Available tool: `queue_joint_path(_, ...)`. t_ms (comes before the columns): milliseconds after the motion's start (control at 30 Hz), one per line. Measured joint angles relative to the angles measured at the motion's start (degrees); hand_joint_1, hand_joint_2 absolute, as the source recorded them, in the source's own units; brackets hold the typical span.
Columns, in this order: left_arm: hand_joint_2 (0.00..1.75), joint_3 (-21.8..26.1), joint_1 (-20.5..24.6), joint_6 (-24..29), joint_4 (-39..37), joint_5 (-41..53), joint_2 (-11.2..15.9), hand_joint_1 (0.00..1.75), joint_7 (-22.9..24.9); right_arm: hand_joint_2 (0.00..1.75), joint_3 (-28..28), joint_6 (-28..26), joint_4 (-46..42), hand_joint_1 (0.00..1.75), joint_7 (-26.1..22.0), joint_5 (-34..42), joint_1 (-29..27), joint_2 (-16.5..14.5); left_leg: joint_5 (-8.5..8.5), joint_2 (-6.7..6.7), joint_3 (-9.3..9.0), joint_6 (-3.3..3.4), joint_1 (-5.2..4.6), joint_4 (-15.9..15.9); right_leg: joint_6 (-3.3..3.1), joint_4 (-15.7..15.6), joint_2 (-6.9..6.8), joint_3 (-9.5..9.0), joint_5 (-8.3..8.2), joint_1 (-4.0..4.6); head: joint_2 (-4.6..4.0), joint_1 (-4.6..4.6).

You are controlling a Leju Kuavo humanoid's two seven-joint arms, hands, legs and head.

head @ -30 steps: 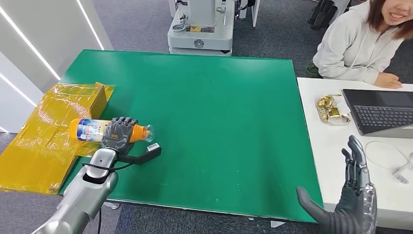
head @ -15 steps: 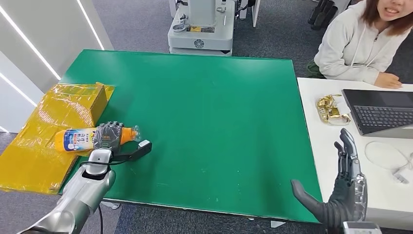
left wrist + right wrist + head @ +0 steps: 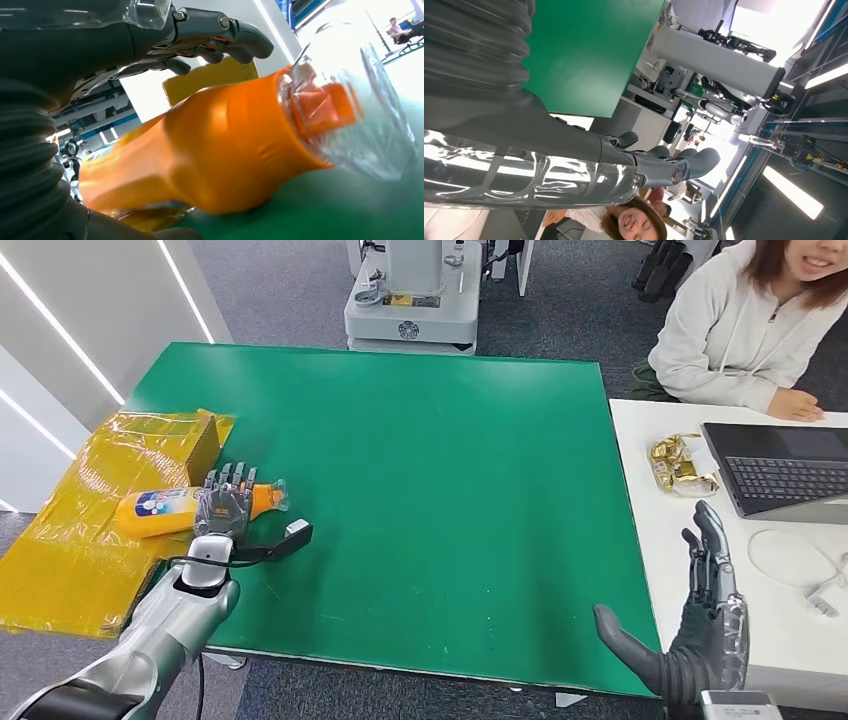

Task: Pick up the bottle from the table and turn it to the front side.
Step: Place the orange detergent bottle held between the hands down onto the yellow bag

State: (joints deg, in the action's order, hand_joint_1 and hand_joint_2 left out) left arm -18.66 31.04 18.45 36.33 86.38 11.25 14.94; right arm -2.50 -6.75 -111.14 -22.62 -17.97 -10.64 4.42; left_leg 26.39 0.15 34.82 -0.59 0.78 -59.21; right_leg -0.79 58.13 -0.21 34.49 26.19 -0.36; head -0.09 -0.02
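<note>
- Left robot hand [image 3: 224, 506] lies over the orange bottle [image 3: 180, 508], fingers spread apart above it; the left wrist view shows them arched clear of the body, so no firm grip as I read it.
- Bottle lies on its side at the left edge of the green bench [image 3: 420, 490], base end over the yellow wrapped box [image 3: 95, 515], clear cap pointing toward mid-bench.
- Right robot hand [image 3: 700, 625] hangs wide and empty near the bench's front right corner.
- Progress, my judgement: lift and turn to the front side are done.
- Room: white side desk [image 3: 680, 550] with laptop [image 3: 780, 472], gold wrapper [image 3: 680, 465]; a seated person [image 3: 740, 330]; grey carpet.
</note>
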Motion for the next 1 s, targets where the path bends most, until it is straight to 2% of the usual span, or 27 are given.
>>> queue_joint_path(233, 1.75, -1.5, 0.3, 1.5, -0.7, 0.0, 0.3, 0.00, 0.1, 1.75, 0.0, -0.1, 0.0, 0.00, 0.2, 0.0, -0.1, 0.0, 0.00, 0.00, -0.04, 0.00, 0.00, 0.0, 0.00, 0.0, 0.00, -0.03, 0.00, 0.00, 0.00, 0.00)
queue_joint_path(333, 1.75, -2.0, 0.2, 3.7, -0.9, -0.1, 0.3, 0.00, -1.8, 1.75, 0.0, -0.4, 0.0, 0.00, 0.4, 0.3, -0.4, 0.1, 0.00, -0.02, -0.02, 0.00, 0.00, 0.0, 0.00, 0.0, -0.01, -0.03, 0.00, 0.00, 0.00, 0.00)
queue_joint_path(433, 1.75, -1.0, -0.5, 6.6, -0.7, -3.7, -0.3, 0.00, -9.4, 1.75, 0.0, -0.9, 0.2, 0.00, 0.4, 0.9, -0.9, 0.2, 0.01, -0.02, -0.02, 0.01, -0.02, 0.0, 0.00, 0.0, -0.01, -0.03, 0.00, -0.01, 0.00, 0.00)
queue_joint_path(533, 1.75, 2.6, -3.2, 8.7, 2.0, -14.9, -2.5, 0.00, -22.1, 1.75, -0.2, -1.0, 0.7, 0.00, 0.5, 2.3, -1.0, 0.6, 0.03, 0.00, -0.02, 0.03, -0.05, 0.0, 0.01, 0.0, 0.00, -0.03, 0.01, -0.03, 0.00, 0.00)
queue_joint_path(633, 1.75, 6.0, -8.3, 10.4, 9.1, -29.1, -5.7, 0.00, -33.2, 1.75, -0.7, -1.0, 2.0, 0.00, 0.0, 4.4, -0.8, 1.1, 0.07, 0.02, -0.01, 0.08, -0.07, 0.0, 0.02, 0.0, 0.01, -0.03, 0.02, -0.04, 0.00, 0.00)
queue_joint_path(700, 1.75, 6.8, -12.1, 11.0, 15.7, -38.7, -8.0, 0.00, -38.9, 1.75, -1.4, -1.2, 3.3, 0.00, -0.5, 5.7, -0.3, 1.2, 0.09, 0.02, 0.00, 0.10, -0.08, 0.0, 0.05, -0.1, 0.00, -0.03, 0.04, -0.04, 0.00, 0.00)
queue_joint_path(833, 1.75, 5.1, -18.1, 7.8, 30.4, -55.9, -12.2, 0.00, -45.3, 1.75, -3.6, -3.1, 6.0, 0.00, -1.7, 7.7, 0.8, 1.2, 0.10, -0.03, 0.03, 0.12, -0.07, 0.0, 0.08, -0.1, -0.06, -0.03, 0.05, -0.04, 0.00, 0.00)
queue_joint_path(1000, 1.75, -2.3, -20.2, 6.9, 44.0, -63.7, -14.6, 0.00, -47.6, 1.75, -6.9, -6.6, 8.8, 0.00, -3.9, 10.8, 1.1, 1.0, 0.09, -0.09, 0.03, 0.12, -0.06, 0.0, 0.08, -0.1, -0.14, -0.05, 0.05, -0.03, 0.00, 0.01)
